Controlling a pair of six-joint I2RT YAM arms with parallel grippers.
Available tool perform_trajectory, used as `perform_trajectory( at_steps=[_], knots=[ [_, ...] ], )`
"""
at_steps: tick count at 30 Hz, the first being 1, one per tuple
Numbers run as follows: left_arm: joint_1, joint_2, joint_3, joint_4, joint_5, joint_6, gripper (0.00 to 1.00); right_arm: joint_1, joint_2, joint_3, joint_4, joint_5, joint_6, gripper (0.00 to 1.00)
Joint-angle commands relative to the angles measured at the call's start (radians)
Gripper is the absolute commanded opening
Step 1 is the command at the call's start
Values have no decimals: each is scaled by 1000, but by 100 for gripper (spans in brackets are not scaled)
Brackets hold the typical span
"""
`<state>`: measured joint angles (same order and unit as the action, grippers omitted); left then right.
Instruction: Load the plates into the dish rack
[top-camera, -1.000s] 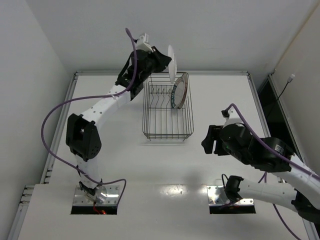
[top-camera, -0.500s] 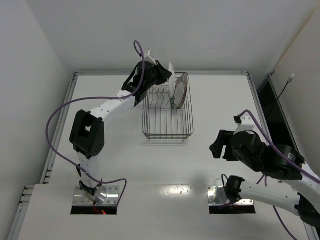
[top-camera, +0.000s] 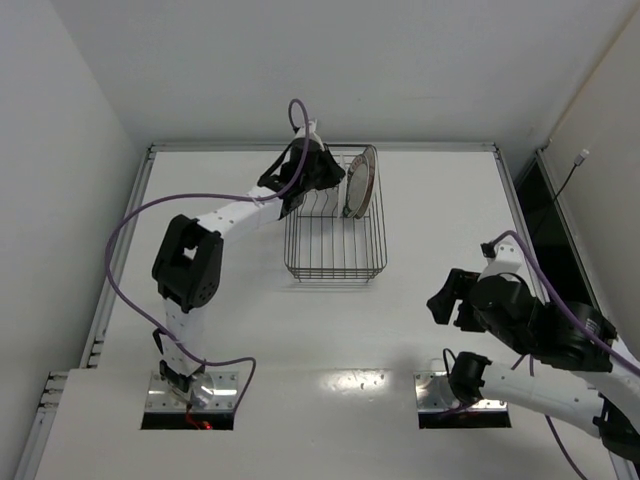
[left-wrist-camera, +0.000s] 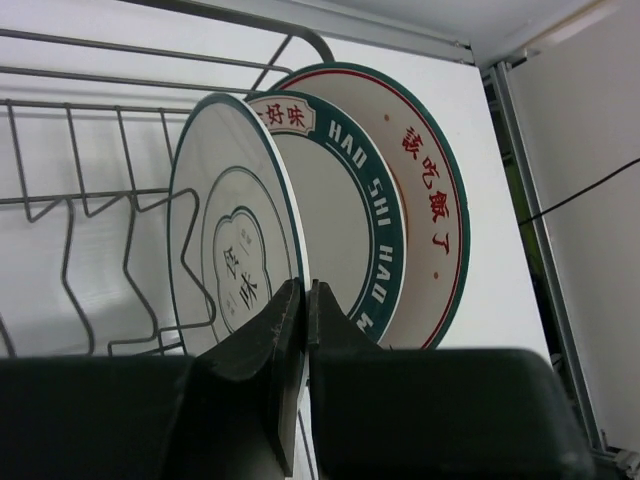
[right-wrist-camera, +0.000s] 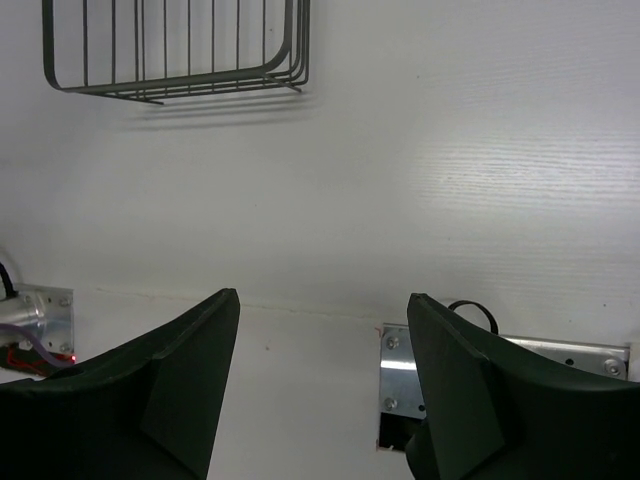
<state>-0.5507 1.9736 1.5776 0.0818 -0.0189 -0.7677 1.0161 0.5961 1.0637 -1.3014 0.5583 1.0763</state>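
The left end effector (left-wrist-camera: 305, 300) is clamped on the near plate (left-wrist-camera: 235, 230), hiding its lower edge in the dish rack (left-wrist-camera: 70, 180); the right end effector (right-wrist-camera: 322, 300) is apart, empty.

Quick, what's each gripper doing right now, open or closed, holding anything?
Left gripper: closed on the rim of a plate.
Right gripper: open, holding nothing.

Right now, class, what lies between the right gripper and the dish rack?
Only bare white table, seen in the right wrist view: the open right gripper faces the dish rack with nothing in between.
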Motion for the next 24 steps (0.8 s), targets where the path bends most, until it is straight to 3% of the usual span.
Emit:
perform_trajectory(
  at_steps=[1, 4, 8, 11, 12, 15, 19, 21, 24],
  knots=[
    [-35, 14, 90, -37, -18, 53, 0, -2, -30, -18, -6, 23, 40, 65],
    [-45, 24, 116, -91, -27, 74, 0, -2, -30, -18, -6, 23, 50, 68],
    [-45, 13, 127, -123, -27, 84, 13, -2, 8, 10, -6, 32, 39, 72],
    [-45, 4, 116, -155, -27, 84, 34, -2, 45, 68, -15, 43, 19, 80],
    [-45, -19, 116, -165, -18, 96, 51, -2, 72, 84, -15, 52, 7, 86],
    [-45, -51, 116, -194, -18, 96, 78, -2, 126, 160, -15, 52, -18, 92],
    [-54, -139, 116, -217, 13, 96, 88, -2, 232, 272, -25, 71, -52, 95],
    [-54, -180, 116, -229, 33, 96, 100, -2, 252, 297, -38, 81, -61, 96],
    [-54, -271, 91, -283, 94, 157, 100, -2, 263, 327, -48, 111, -61, 99]
  ],
)
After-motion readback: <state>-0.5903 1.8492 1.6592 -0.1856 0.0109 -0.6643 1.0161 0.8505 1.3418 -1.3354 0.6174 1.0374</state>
